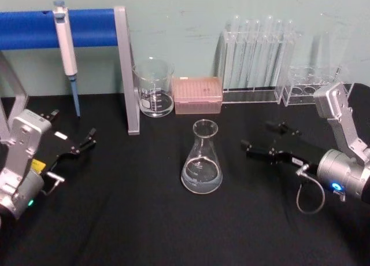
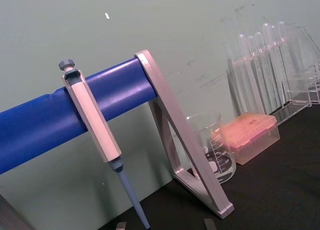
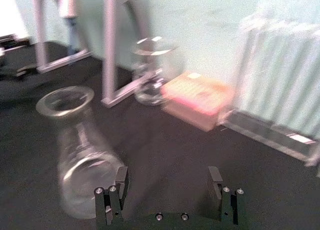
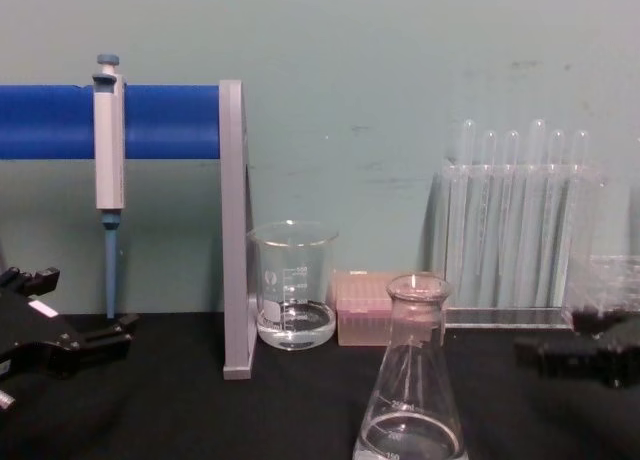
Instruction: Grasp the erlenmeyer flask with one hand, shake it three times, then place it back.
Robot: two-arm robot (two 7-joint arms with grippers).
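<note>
The erlenmeyer flask [image 4: 411, 380] stands closest to the chest camera, upright on the black table [image 1: 144, 231], a little clear liquid pooled in its wide base. Everything else is best placed from it. Behind the flask and toward the wall sit the glass beaker [image 1: 154, 88] and the pink tip box [image 1: 198, 95]; farther back on its right is the rack of test tubes [image 1: 257, 58]. The right gripper [image 1: 263, 140] hangs just to the flask's right, low over the table, jaws spread wide and pointing at the glass — near it but not touching. The left gripper [image 1: 81, 143] rests well off to the flask's left, beneath the blue bar [image 1: 87, 28] holding the pipette [image 1: 66, 46], its fingers also apart.

This looks like the approach: nothing is grasped yet, no shake begun. The next move calls for the right gripper to slide in until the flask sits between the jaws — then close firmly enough for shaking.
</note>
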